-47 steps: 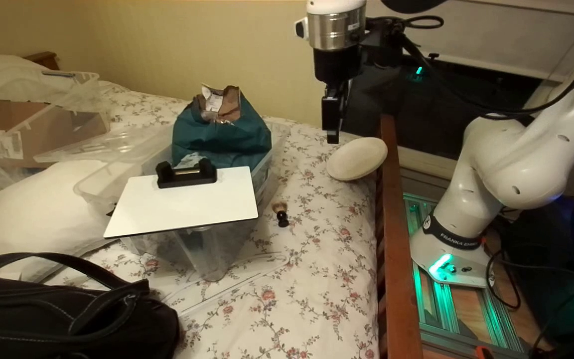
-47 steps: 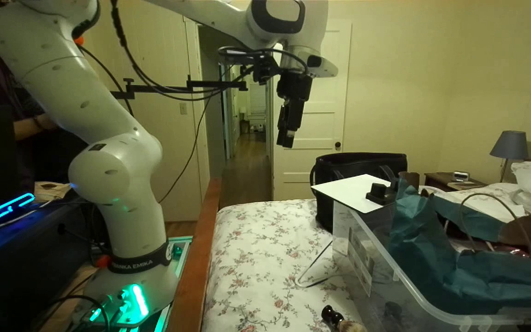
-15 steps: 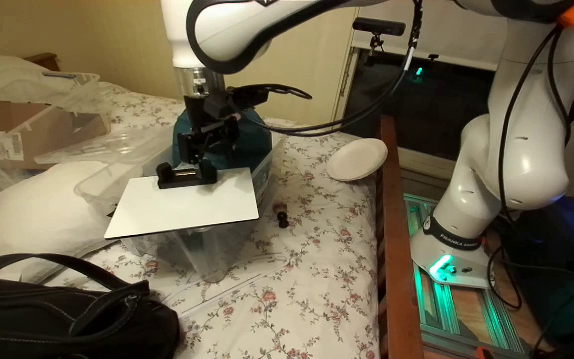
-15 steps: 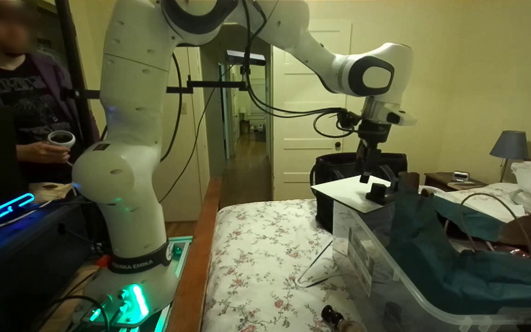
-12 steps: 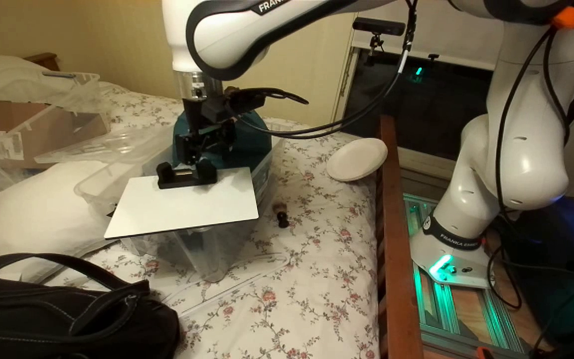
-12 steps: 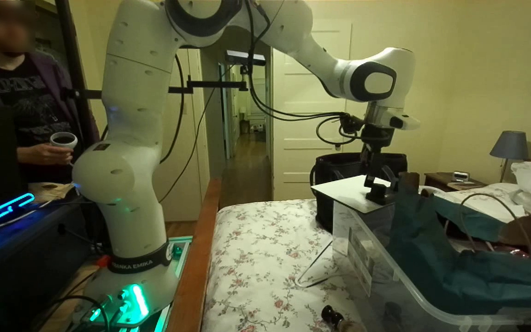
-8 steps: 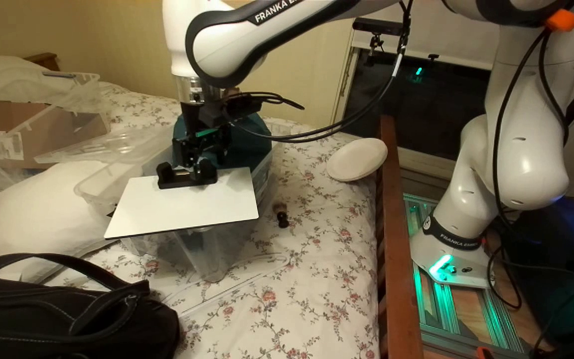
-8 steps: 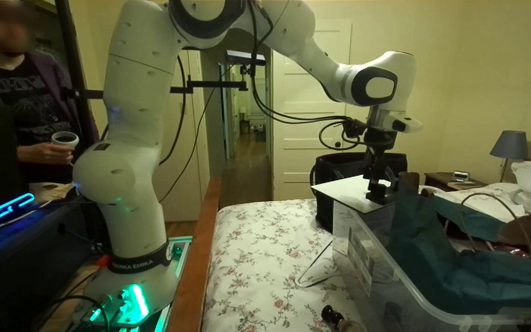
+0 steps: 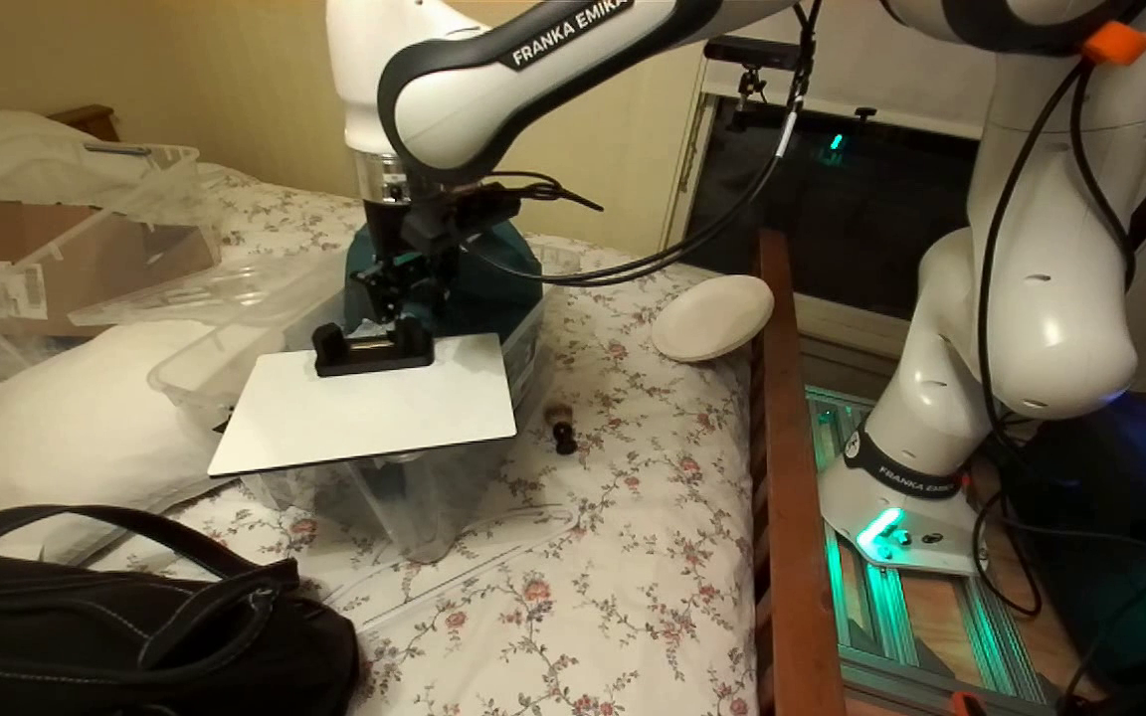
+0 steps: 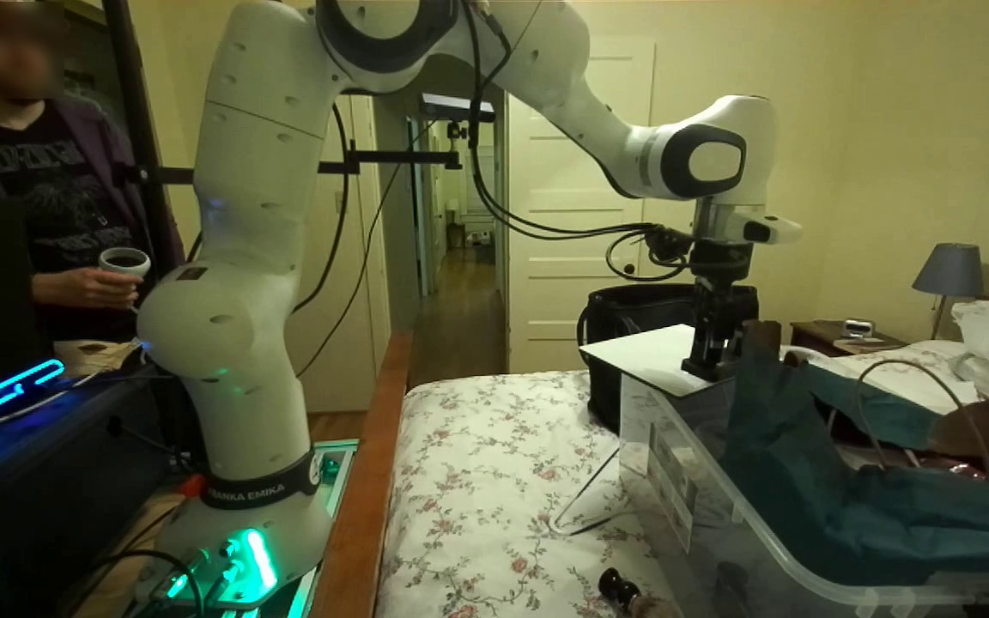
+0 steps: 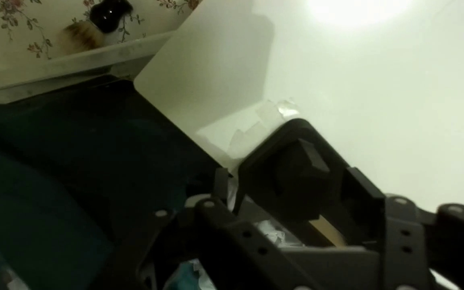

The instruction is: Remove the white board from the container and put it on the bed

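The white board [image 9: 374, 418] lies nearly flat across the top of the clear container [image 9: 424, 502], overhanging its near end in an exterior view. Its black block [image 9: 374, 360] sits at the board's edge beside the teal bundle. The board also shows in an exterior view [image 10: 636, 354] and the wrist view [image 11: 377, 92]. My gripper [image 11: 292, 183] is open, its fingers apart on either side of part of the block. In an exterior view the gripper [image 10: 709, 356] is low at the block; firm contact cannot be told. The flowered bed [image 9: 633, 557] lies under the container.
A teal bundle [image 10: 889, 515] fills the container beside the board. A shaving brush [image 9: 561, 430], a white oval dish [image 9: 712, 318], a black bag [image 9: 135, 626] and a white pillow [image 9: 86, 428] are on the bed. A wooden rail [image 9: 792, 477] edges the bed.
The arm has swung from above the bed's edge to over the board and come down. In the last half second the gripper shifted slightly toward the teal bundle, around the block. The board has not moved.
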Action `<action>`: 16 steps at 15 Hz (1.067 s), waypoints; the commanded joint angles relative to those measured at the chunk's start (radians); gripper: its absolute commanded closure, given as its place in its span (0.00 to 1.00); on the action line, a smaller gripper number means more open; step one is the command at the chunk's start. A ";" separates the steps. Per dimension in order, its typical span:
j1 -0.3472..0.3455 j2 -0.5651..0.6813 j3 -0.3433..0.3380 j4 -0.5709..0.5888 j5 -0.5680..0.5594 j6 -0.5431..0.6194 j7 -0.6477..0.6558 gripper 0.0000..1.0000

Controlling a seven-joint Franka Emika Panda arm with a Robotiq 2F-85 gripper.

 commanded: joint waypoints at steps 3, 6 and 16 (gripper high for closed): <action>0.015 0.039 -0.009 0.052 -0.009 -0.029 0.006 0.26; 0.022 0.053 -0.010 0.065 -0.011 -0.056 0.011 0.30; 0.031 0.084 -0.012 0.100 -0.009 -0.056 0.018 0.55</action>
